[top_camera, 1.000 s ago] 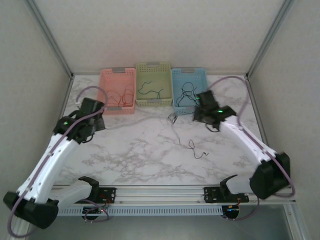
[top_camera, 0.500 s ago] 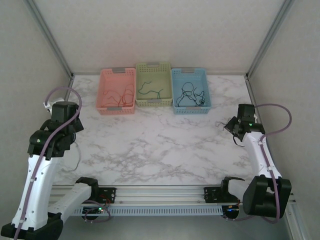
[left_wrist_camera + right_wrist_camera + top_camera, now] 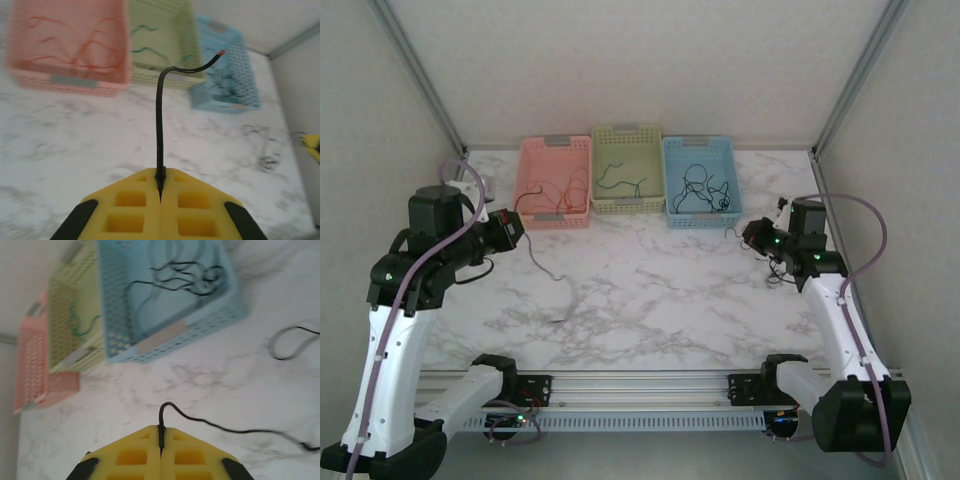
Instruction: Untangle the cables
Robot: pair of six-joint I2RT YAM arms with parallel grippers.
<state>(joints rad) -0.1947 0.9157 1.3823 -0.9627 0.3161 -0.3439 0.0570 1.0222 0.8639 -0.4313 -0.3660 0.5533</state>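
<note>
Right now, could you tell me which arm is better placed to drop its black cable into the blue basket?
Probably the right: the right gripper, shut on a black cable, sits close by the blue basket, while the left gripper is over by the pink basket.

3 baskets at 12 o'clock: pink basket (image 3: 525, 182), green basket (image 3: 627, 130), blue basket (image 3: 700, 141). 2 grippers: left gripper (image 3: 160, 180), right gripper (image 3: 160, 432). 2 black cables (image 3: 159, 125) (image 3: 210, 426) outside the baskets, at 9 and 3 o'clock.

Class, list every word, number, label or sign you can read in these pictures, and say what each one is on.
No text can be read.
The grey tags on the pink basket, green basket and blue basket look blank; any print on them is too small to tell.
</note>
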